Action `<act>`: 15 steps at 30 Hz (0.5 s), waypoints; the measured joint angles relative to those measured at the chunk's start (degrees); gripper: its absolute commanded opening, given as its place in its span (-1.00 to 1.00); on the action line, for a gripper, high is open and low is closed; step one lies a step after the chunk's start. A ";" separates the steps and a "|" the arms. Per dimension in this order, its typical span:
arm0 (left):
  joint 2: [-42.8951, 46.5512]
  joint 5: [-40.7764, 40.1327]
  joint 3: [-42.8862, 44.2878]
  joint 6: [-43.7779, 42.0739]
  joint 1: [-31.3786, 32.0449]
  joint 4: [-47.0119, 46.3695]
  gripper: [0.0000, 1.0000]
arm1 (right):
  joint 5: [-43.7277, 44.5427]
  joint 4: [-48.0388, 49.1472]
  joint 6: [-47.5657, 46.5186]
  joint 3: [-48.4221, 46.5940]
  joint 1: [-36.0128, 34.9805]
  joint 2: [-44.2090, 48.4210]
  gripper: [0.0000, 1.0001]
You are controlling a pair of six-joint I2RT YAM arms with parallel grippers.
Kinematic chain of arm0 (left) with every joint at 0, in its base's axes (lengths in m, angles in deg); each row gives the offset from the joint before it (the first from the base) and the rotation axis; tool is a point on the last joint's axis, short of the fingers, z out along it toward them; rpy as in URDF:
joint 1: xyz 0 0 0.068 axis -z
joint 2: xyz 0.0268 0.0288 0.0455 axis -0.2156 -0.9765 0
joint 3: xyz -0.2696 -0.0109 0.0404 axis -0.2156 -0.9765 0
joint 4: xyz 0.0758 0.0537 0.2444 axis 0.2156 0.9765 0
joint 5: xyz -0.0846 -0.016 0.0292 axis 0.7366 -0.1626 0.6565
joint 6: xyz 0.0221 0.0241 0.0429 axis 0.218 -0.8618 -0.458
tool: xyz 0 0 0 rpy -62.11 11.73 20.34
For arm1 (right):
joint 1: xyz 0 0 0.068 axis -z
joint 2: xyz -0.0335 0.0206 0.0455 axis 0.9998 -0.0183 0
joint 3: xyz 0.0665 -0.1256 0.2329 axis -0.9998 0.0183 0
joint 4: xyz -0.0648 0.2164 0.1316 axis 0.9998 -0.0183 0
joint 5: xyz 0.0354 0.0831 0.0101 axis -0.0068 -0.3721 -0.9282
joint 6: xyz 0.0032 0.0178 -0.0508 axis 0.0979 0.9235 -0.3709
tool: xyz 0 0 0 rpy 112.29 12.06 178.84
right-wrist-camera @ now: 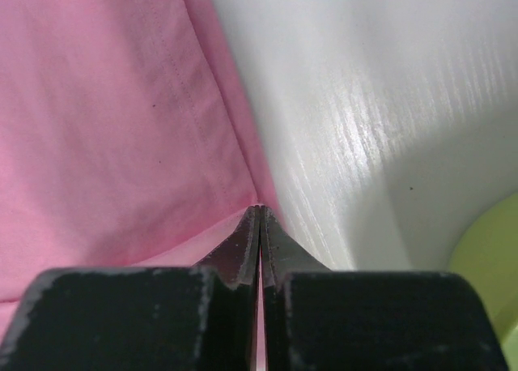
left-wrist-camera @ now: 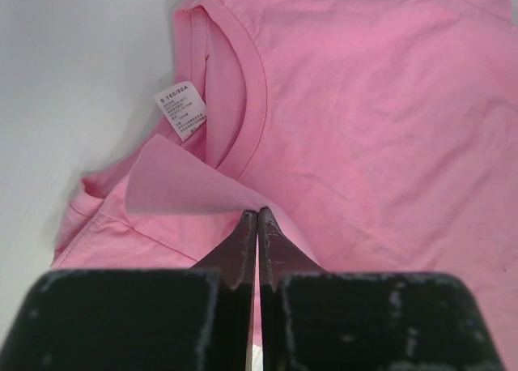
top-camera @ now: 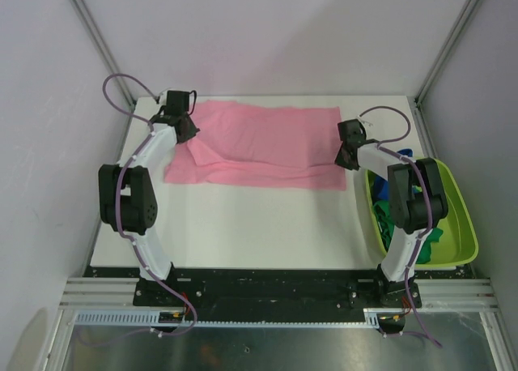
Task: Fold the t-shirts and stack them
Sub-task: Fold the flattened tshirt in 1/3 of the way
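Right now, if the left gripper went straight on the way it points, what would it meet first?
The pink t-shirt: the left gripper, jaws shut on its fabric, has a folded flap just ahead, then the collar with the white label. Depth is unclear.

left arm [top-camera: 129,197]: rises from its base at the near left, elbow folded and raised, forearm reaching toward the far left. left gripper [top-camera: 188,134]: angled down and to the right. in the wrist view its fingers [left-wrist-camera: 243,241] are pressed flat together, with a fold of the pink t-shirt [left-wrist-camera: 364,104] caught at the tips. right arm [top-camera: 414,194]: base at the near right, elbow bent high, forearm reaching far and left. right gripper [top-camera: 350,155]: held low, fingers [right-wrist-camera: 243,245] pressed together, the shirt's edge pinched between them.
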 measured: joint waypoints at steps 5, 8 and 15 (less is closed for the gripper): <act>0.00 -0.02 0.57 -0.02 -0.22 -0.09 -1.00 | 0.74 -0.61 -0.07 0.00 0.33 0.76 -1.00; 0.00 -0.02 0.57 0.00 -0.39 -0.07 -1.00 | 0.92 -0.85 -0.24 0.00 0.61 1.18 -1.00; 0.00 0.09 0.68 0.00 -1.09 -0.02 -1.00 | 0.92 -0.96 -0.74 0.00 0.76 1.27 -0.99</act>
